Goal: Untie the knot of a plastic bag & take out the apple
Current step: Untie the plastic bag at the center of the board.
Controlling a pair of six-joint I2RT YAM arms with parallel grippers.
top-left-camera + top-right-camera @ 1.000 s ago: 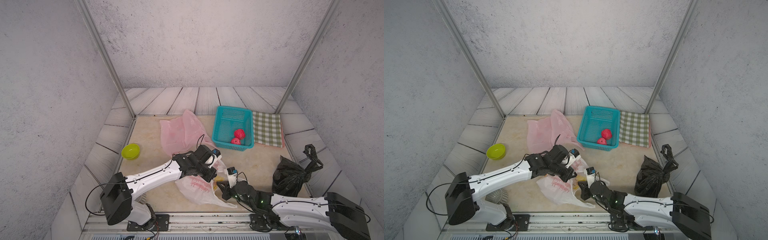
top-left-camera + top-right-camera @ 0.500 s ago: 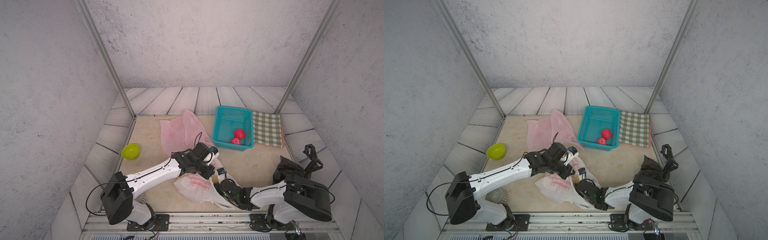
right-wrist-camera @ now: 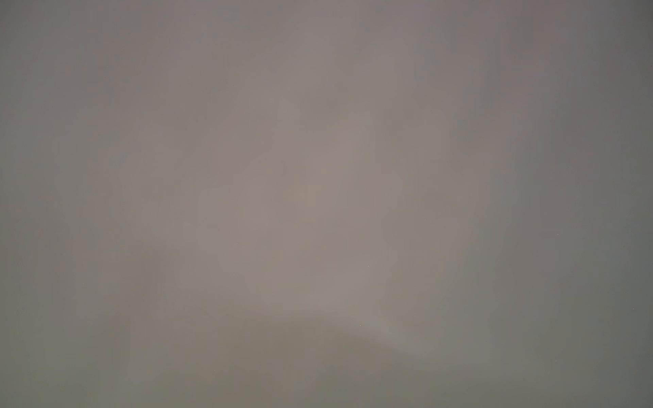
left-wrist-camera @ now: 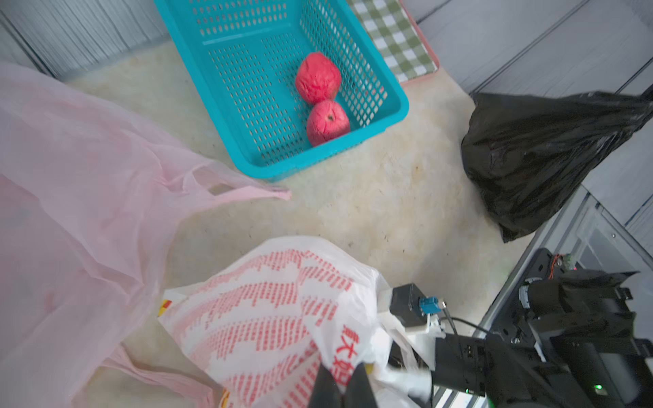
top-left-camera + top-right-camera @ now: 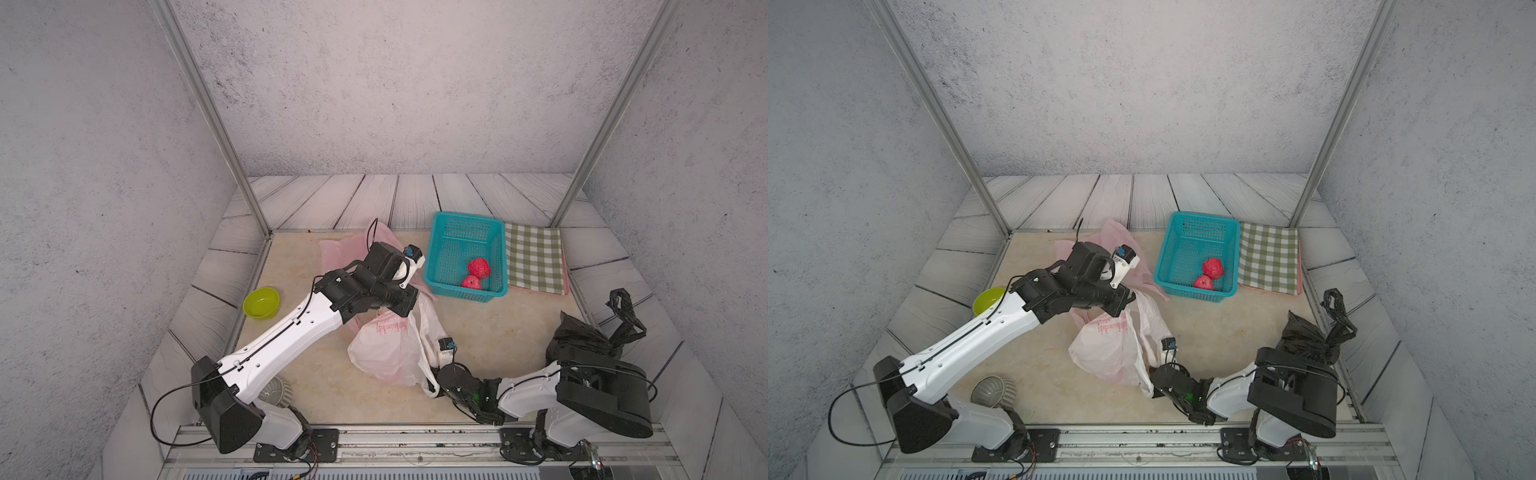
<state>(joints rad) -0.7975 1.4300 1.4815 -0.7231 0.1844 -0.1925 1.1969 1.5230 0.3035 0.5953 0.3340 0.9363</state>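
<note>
We are noting the left gripper point(image 4: 341, 386), clamped on the white bag point(image 5: 386, 349), drawing it back from the table's front edge. The right gripper point(image 5: 436, 380) is clenched, its hold unclear. The bag's mouth is likely opening.

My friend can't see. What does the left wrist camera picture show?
The left gripper pinches a white bag with red print. Beyond it sits a teal basket holding two red apples, with a loose pink bag on one side and a black bag on the other.
</note>
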